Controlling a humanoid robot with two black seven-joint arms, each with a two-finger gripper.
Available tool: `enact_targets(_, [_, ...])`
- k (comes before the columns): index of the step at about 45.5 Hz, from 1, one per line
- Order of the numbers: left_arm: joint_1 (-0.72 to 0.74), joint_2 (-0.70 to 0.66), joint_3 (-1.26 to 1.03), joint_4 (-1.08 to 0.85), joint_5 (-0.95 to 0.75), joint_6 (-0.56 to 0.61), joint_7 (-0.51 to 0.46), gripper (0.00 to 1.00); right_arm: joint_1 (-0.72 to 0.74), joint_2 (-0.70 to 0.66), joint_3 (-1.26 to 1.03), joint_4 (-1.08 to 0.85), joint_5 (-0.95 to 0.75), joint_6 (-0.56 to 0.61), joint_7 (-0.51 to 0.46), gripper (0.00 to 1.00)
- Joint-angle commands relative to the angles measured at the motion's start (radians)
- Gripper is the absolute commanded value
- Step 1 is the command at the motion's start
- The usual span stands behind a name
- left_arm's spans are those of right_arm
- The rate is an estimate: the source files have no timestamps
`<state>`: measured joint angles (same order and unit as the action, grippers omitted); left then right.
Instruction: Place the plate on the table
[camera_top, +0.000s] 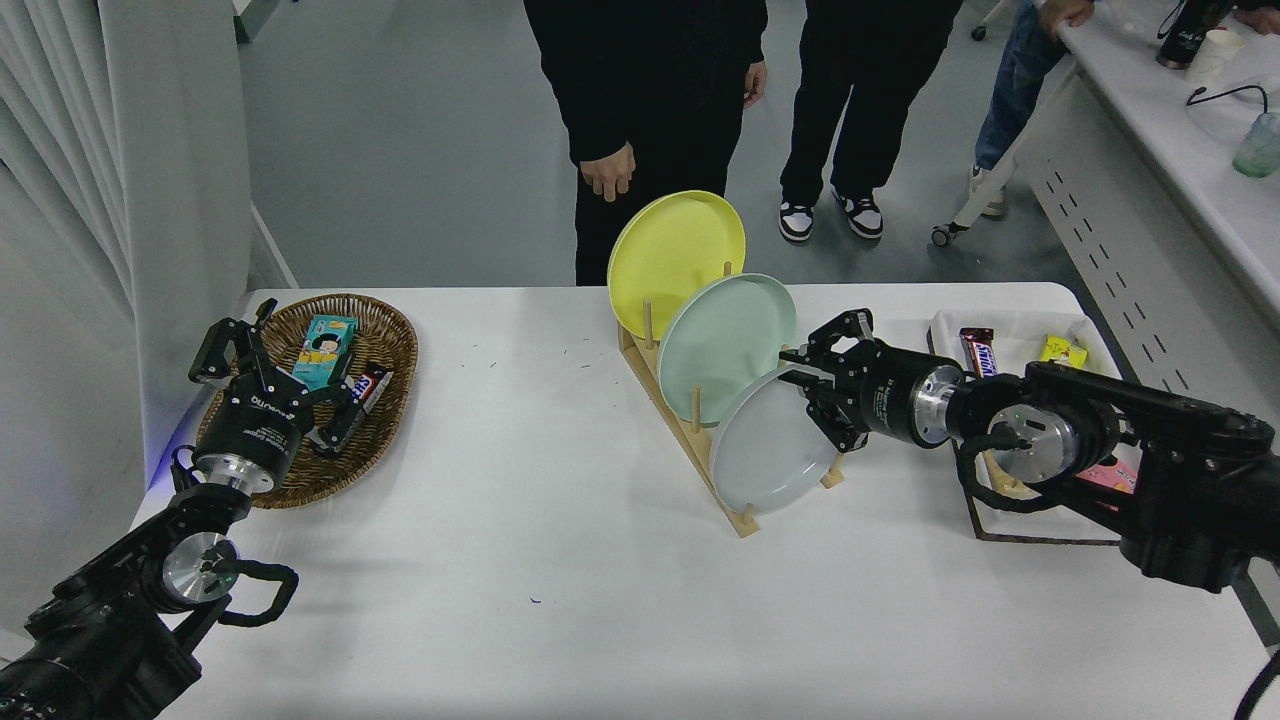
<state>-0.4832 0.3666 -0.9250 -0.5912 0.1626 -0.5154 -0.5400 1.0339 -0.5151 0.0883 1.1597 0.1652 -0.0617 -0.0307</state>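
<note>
The light grey plate (765, 450) stands on edge in the front slot of a wooden rack (700, 440) on the white table (560, 560). A mint green plate (725, 345) and a yellow plate (675, 255) stand behind it. My right gripper (797, 372) is at the grey plate's upper right rim, nearly closed, with a finger on each side of the rim. The plate rests in the rack. My left gripper (275, 375) is parked open over the wicker basket at the left.
A wicker basket (390, 330) at the left holds a teal box and a candy bar. A white tray (1010, 330) with snacks lies at the right, partly under my right arm. People stand at the far side. A long white desk (1180, 150) is at the upper right.
</note>
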Motion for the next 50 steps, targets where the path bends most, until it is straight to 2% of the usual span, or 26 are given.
enact_targets(1, [0.000,0.000,0.000,0.001,0.000,0.000,0.000,0.98,0.000,0.000,0.002,0.000,0.000,0.005,0.000,0.12])
enact_targets(50, [0.000,0.000,0.000,-0.001,0.000,0.000,0.000,0.98,0.002,-0.039,0.019,0.026,0.010,0.006,-0.002,0.06])
